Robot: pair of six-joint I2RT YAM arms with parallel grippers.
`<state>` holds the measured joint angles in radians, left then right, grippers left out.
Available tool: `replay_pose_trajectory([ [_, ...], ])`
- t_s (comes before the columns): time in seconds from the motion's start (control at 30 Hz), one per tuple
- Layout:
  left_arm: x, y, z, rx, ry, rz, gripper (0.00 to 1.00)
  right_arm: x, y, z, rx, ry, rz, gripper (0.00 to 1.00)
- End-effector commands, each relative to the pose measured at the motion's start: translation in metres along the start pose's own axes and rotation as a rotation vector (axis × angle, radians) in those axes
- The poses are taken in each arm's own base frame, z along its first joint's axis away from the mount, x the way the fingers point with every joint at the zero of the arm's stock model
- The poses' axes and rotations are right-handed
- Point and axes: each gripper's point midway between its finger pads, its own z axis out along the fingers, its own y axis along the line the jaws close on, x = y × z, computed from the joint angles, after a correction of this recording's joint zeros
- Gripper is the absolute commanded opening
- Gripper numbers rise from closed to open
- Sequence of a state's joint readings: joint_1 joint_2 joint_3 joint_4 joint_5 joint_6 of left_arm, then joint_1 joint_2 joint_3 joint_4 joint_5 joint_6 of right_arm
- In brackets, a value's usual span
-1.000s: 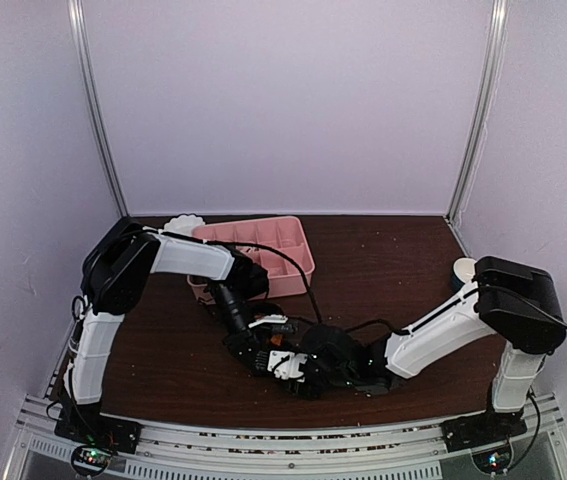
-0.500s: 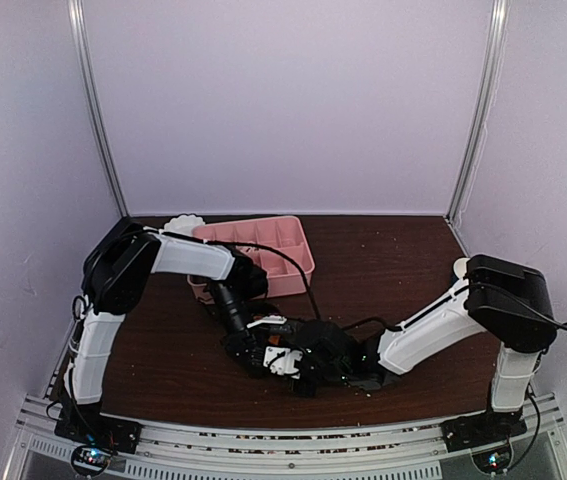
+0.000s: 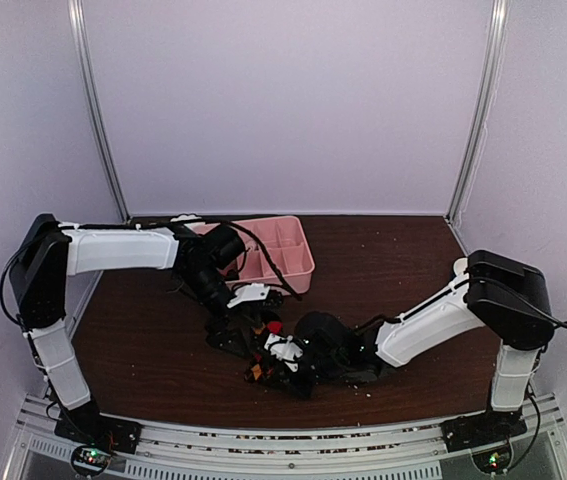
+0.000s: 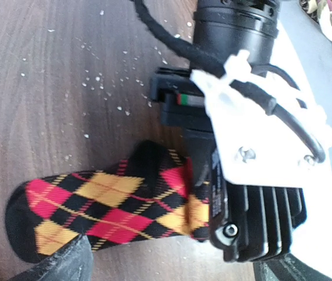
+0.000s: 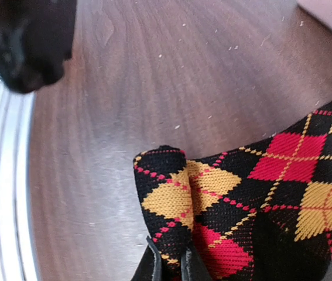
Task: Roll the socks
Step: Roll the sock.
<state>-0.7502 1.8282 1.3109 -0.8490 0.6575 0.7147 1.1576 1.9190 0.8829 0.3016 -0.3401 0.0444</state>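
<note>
A single sock point(image 4: 107, 202) lies on the dark wooden table point(image 4: 48, 88). It is soft knitted fabric in black, covered with red and orange-yellow diamonds crossed by thin diagonal lines of stitching. From the left wrist view it lies mostly flat. Its rounded black end points one way, its middle bulges up a little, and its other end runs in under the body of the right gripper point(image 5: 171, 266). From the right wrist view, that end is doubled over into a small rounded fold showing one orange diamond edged in red dots. The right gripper's two fingertips stand almost together and pinch the fabric just beneath the fold, so this gripper is clamped on the sock. The left gripper point(image 4: 171, 272) hangs over the same sock with its jaws spread wide. One dark finger point(image 4: 60, 263) shows at the sock's rounded end and the other far across, past the right gripper's body. Whether the near finger touches the fabric cannot be told. From above, the sock sits at the near middle of the table between the two arms, well forward of the pink tray point(image 3: 301, 240), with both grippers crowded close around it.
</note>
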Motion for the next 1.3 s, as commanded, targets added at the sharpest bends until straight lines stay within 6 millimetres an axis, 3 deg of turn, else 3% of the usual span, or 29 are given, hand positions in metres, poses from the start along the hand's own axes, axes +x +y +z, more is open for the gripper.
replay_pose_trajectory([
  [0.0,0.003,0.009,0.002,-0.043,-0.015,-0.007,0.98,0.141,0.022,-0.017,-0.054,0.493,0.337,0.00],
  [0.13,0.013,0.017,-0.001,-0.130,0.024,0.009,0.98,0.136,0.030,-0.020,-0.082,0.517,0.431,0.00],
  [0.27,0.015,0.024,-0.016,-0.226,0.055,0.023,0.98,0.131,0.025,-0.013,-0.132,0.541,0.547,0.00],
  [0.47,0.017,0.006,-0.025,-0.254,0.012,0.105,0.96,0.125,0.001,-0.004,-0.173,0.502,0.742,0.00],
  [0.53,0.021,-0.003,-0.019,-0.215,0.006,0.130,0.84,0.125,-0.003,-0.001,-0.188,0.483,0.796,0.00],
  [0.6,0.023,-0.012,-0.009,-0.176,0.011,0.150,0.60,0.128,-0.007,0.002,-0.197,0.469,0.852,0.00],
  [0.67,0.023,-0.015,0.002,-0.158,0.022,0.161,0.45,0.129,-0.007,0.004,-0.211,0.456,0.893,0.00],
  [0.97,0.024,-0.030,0.052,-0.135,0.119,0.264,0.40,0.124,-0.013,0.008,-0.210,0.401,0.973,0.00],
  [1.27,0.034,-0.025,0.077,-0.127,0.185,0.246,0.28,0.117,-0.015,0.013,-0.217,0.348,1.000,0.00],
])
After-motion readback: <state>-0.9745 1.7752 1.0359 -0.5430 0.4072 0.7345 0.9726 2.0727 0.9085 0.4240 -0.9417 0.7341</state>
